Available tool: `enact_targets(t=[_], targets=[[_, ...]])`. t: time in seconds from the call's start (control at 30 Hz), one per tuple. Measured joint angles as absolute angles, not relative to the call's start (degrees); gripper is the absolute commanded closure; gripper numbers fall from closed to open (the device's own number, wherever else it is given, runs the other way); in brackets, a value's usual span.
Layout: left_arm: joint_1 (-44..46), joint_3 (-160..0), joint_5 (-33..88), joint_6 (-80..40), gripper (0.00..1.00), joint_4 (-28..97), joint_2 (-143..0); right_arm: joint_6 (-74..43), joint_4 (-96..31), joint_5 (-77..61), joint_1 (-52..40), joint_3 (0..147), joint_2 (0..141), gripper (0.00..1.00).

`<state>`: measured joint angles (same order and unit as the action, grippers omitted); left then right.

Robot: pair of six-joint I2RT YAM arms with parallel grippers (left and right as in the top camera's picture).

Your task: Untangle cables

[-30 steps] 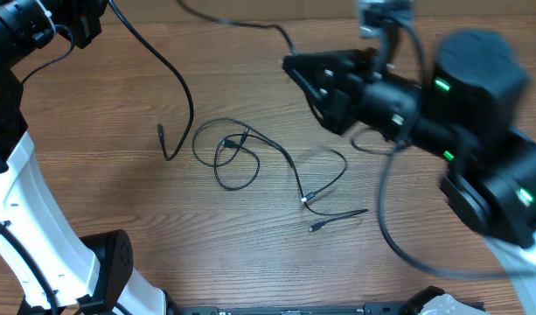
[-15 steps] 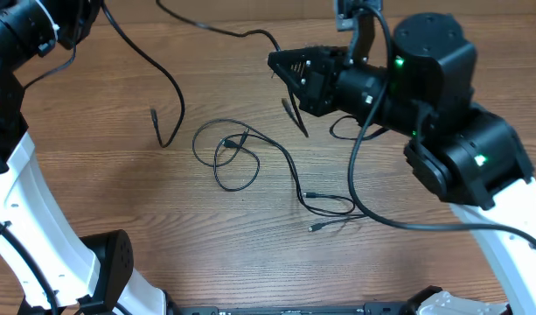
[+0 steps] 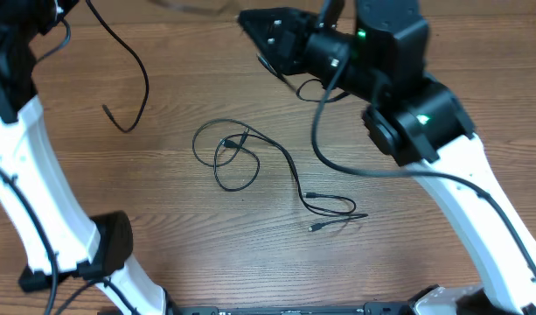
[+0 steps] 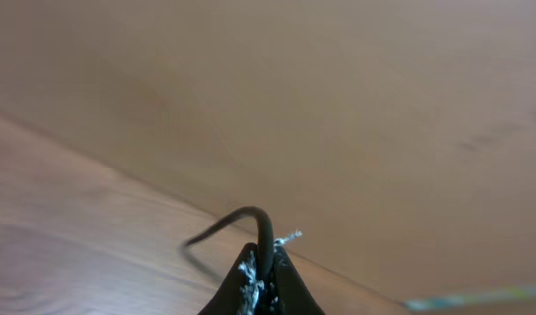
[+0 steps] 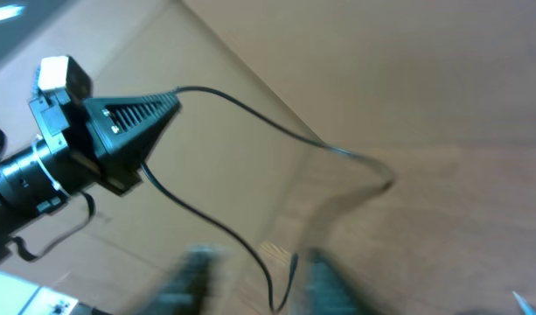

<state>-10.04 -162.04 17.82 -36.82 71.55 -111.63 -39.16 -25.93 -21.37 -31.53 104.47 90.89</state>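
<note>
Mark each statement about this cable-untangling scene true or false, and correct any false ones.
1. The left hand is shut on a black cable. True.
2. The right hand has its fingers pressed together. False: in the right wrist view they stand apart.
3. The tangled cables lie on a wooden table. True.
4. The tangled cables are red. False: they are black.
5. The black cable runs into the tangled cables. False: in the overhead view it ends apart from them, on the left arm's side.
</note>
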Motion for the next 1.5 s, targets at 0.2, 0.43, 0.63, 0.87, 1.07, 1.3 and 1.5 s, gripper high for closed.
enact_targets(t=[0.2, 0.43, 0.63, 0.87, 1.07, 1.3, 1.5], targets=[[-15.2, -161.9, 10.6, -36.0, 0.96, 72.2, -120.3, -39.0, -37.1, -20.5, -31.5, 104.4, 96.6, 0.0], [-22.4, -161.6, 8.3, -35.9, 0.96, 74.9, -129.4, -34.3, -53.1, -20.3, -31.5, 104.1, 97.4, 0.0], [-27.1, -161.6, 6.9, -34.9, 0.88, 78.5, -132.4, -29.3, -67.4, -20.3, -31.5, 104.1, 97.4, 0.0], [-28.4, -161.6, 5.3, -33.9, 0.09, 80.2, -132.6, -26.3, -77.6, -19.0, -31.5, 104.1, 97.4, 0.0], [-28.3, -161.6, 7.0, -32.4, 0.0, 83.8, -132.6, -25.7, -80.1, -18.2, -31.5, 104.1, 97.4, 0.0], [-27.2, -161.6, 9.0, -27.6, 0.0, 86.7, -132.6, -25.5, -80.6, -17.8, -31.5, 104.1, 97.4, 0.0], [-24.6, -157.3, 9.0, -24.5, 0.0, 87.0, -132.6, -25.4, -80.6, -17.7, -31.5, 104.1, 97.4, 0.0]])
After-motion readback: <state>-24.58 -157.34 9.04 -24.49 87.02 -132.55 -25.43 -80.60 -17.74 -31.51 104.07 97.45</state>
